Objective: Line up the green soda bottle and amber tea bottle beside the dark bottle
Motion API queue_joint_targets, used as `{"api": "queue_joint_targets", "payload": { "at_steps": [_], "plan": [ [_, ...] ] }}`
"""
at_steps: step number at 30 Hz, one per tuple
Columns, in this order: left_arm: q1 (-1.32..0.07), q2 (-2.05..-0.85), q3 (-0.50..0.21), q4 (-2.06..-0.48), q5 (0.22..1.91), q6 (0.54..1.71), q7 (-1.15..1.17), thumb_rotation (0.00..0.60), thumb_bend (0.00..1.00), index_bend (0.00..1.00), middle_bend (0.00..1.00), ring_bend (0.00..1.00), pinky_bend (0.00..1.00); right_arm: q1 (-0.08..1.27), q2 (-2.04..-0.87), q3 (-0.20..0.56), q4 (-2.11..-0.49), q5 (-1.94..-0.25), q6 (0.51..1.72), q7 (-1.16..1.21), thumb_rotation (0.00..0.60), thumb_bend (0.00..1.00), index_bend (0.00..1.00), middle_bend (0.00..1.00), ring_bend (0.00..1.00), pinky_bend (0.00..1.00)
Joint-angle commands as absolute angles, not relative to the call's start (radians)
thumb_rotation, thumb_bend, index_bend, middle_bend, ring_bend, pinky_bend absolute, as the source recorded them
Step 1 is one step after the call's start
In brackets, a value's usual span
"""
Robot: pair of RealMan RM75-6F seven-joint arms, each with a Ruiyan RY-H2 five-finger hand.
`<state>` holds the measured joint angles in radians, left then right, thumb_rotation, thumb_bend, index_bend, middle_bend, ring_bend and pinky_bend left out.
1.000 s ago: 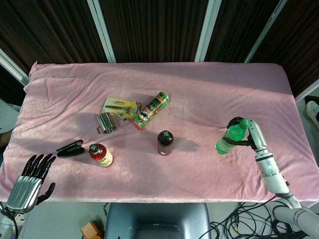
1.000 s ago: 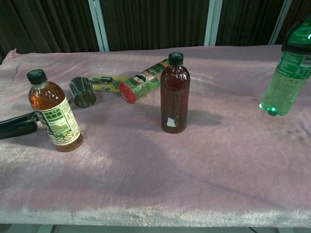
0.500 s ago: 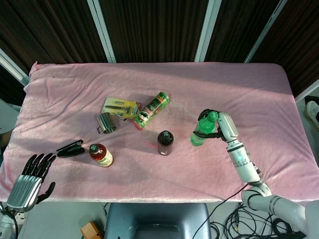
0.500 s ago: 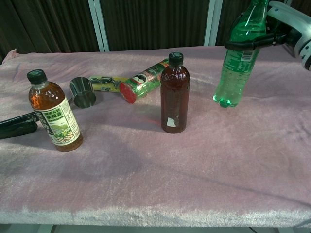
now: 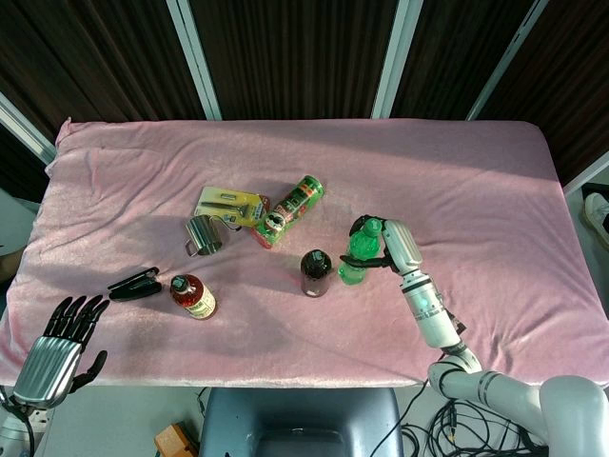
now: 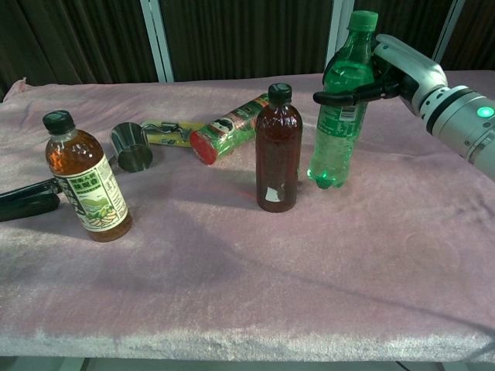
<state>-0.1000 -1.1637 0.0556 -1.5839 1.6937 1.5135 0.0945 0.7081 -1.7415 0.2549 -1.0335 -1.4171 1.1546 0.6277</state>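
The right hand (image 6: pixel 394 68) holds the green bottle (image 6: pixel 337 116) just beside the dark bottle (image 6: pixel 278 150). The left hand (image 5: pixel 59 345) is empty, fingers apart. The tea bottle (image 6: pixel 85 179) stands far left on the bench (image 6: pixel 255 270).

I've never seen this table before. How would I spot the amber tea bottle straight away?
Start at the pink cloth-covered table and go to its front left part, well left of the dark bottle standing mid-table. There the amber tea bottle stands upright beside a flat black object. It alone has orange-brown liquid, a black cap and a pale label with green leaves, and it is squatter than the green soda bottle.
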Motion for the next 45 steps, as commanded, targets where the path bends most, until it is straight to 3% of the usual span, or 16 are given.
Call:
{"api": "queue_joint_targets", "payload": {
  "at_steps": [1,30,34,36,41,43,45],
  "plan": [
    [-0.100,-1.164,0.056,-1.583,1.694,1.514,0.094,0.600,0.39,0.00,0.05,0.00,0.00,0.708,-1.747,0.249,-1.030,-1.420,1.156,0.622,0.600,0.23,1.00,0.64,0.59,0.73],
    [-0.104,-1.166,0.059,-1.584,1.700,1.508,0.097,0.600,0.39,0.00,0.05,0.00,0.00,0.698,-1.764,0.199,-1.009,-1.465,1.167,0.594,0.600,0.23,1.00,0.64,0.59,0.72],
    [-0.106,-1.165,0.059,-1.585,1.696,1.502,0.096,0.600,0.39,0.00,0.05,0.00,0.00,0.698,-1.756,0.188,-1.009,-1.467,1.151,0.588,0.600,0.23,0.96,0.64,0.59,0.71],
    [-0.105,-1.165,0.060,-1.586,1.696,1.503,0.096,0.600,0.39,0.00,0.05,0.00,0.00,0.697,-1.748,0.183,-1.010,-1.471,1.147,0.586,0.600,0.23,0.89,0.64,0.57,0.70],
    [-0.104,-1.165,0.060,-1.585,1.698,1.506,0.096,0.600,0.39,0.00,0.05,0.00,0.00,0.696,-1.738,0.171,-1.009,-1.493,1.160,0.607,0.600,0.21,0.48,0.47,0.45,0.63],
    [-0.104,-1.165,0.060,-1.585,1.697,1.505,0.095,0.600,0.39,0.00,0.05,0.00,0.00,0.695,-1.732,0.163,-1.008,-1.510,1.172,0.615,0.600,0.19,0.19,0.34,0.34,0.59],
    [-0.104,-1.163,0.060,-1.587,1.692,1.502,0.093,0.600,0.39,0.00,0.05,0.00,0.00,0.687,-1.722,0.150,-1.007,-1.538,1.209,0.622,0.600,0.18,0.03,0.23,0.25,0.55]
  ]
}}
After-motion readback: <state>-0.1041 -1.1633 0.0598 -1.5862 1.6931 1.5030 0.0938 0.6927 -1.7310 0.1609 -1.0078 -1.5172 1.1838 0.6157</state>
